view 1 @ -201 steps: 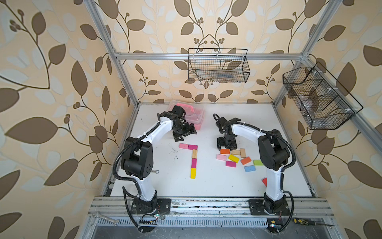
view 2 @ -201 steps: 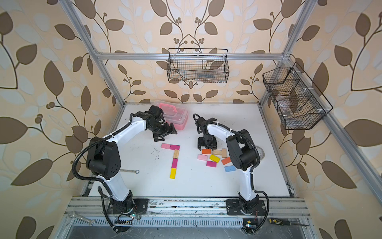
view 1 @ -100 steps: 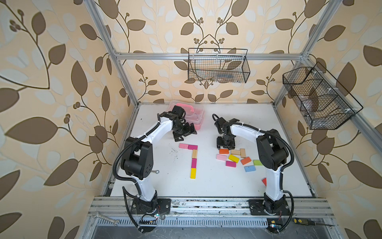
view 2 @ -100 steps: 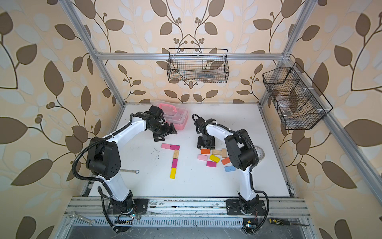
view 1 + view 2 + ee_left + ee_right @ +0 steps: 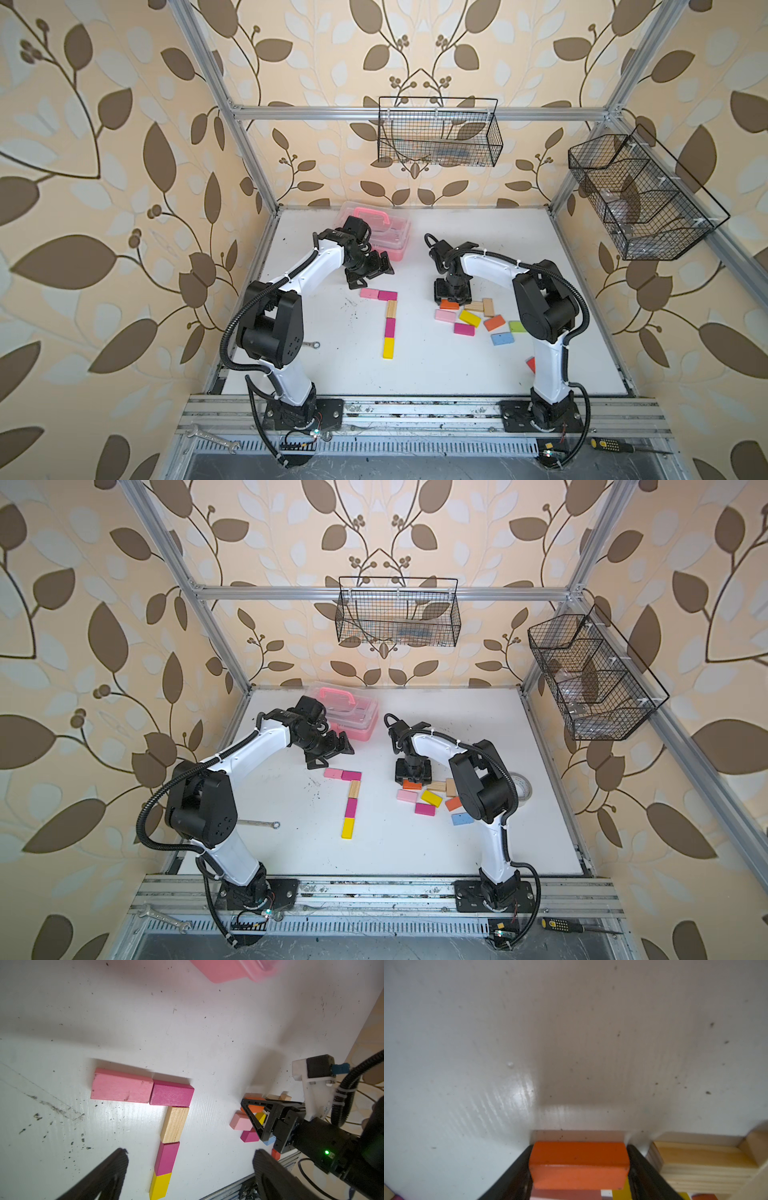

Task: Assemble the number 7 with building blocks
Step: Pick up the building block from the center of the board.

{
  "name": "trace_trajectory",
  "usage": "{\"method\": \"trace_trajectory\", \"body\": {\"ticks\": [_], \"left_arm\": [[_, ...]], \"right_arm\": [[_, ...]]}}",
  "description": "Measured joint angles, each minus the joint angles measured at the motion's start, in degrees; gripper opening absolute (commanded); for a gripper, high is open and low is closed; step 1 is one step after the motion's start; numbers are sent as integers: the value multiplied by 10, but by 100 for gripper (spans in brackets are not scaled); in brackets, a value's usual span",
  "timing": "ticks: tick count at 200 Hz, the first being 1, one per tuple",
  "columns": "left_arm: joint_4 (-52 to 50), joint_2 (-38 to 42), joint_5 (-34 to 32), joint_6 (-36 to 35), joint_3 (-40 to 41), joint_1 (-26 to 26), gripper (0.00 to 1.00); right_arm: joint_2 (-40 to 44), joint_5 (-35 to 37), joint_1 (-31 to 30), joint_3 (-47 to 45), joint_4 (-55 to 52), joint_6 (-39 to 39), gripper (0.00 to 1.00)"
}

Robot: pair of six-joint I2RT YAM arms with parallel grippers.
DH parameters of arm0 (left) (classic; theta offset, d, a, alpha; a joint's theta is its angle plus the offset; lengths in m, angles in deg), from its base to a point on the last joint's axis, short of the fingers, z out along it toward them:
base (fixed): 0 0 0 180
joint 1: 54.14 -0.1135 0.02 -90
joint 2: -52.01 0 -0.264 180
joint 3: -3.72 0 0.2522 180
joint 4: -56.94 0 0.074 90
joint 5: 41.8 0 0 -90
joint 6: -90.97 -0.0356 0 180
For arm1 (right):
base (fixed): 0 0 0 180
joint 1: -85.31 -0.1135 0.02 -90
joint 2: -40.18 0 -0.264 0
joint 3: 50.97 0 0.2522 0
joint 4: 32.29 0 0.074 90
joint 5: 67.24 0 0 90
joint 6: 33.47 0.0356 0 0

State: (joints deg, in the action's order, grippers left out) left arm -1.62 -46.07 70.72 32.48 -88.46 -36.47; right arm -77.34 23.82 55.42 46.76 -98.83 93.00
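The number 7 lies mid-table in both top views: a pink block (image 5: 369,293) and a magenta block (image 5: 387,296) form the bar, and wood (image 5: 391,308), magenta (image 5: 390,327) and yellow (image 5: 388,348) blocks form the stem. My left gripper (image 5: 372,276) hovers open just behind the bar, and the figure lies below its fingers (image 5: 116,1167). My right gripper (image 5: 452,297) points down at the far edge of the loose building blocks. It is closing on an orange block (image 5: 579,1167), one finger at each end. The block sits at table level.
Loose blocks lie right of the 7: pink (image 5: 446,315), yellow (image 5: 470,318), magenta (image 5: 464,329), orange (image 5: 494,322), blue (image 5: 502,338), green (image 5: 516,326), two wood ones (image 5: 482,306) and red (image 5: 530,365). A pink case (image 5: 386,232) stands behind the left gripper. A wrench (image 5: 309,344) lies front left.
The right gripper's jaws have narrowed onto the orange block. The left arm has shifted slightly; the 7 has not moved.
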Motion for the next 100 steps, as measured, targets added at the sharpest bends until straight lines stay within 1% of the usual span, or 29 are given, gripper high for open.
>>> {"method": "trace_trajectory", "body": {"ticks": [27,61,100], "left_arm": [[0,2,0,0,0,0,97],[0,2,0,0,0,0,97],[-2,2,0,0,0,0,97]], "right_arm": [[0,1,-1,0,1,5,59],[0,0,-5,10,2,11,58],[-9,-7,-20,77,-1,11,58]]}}
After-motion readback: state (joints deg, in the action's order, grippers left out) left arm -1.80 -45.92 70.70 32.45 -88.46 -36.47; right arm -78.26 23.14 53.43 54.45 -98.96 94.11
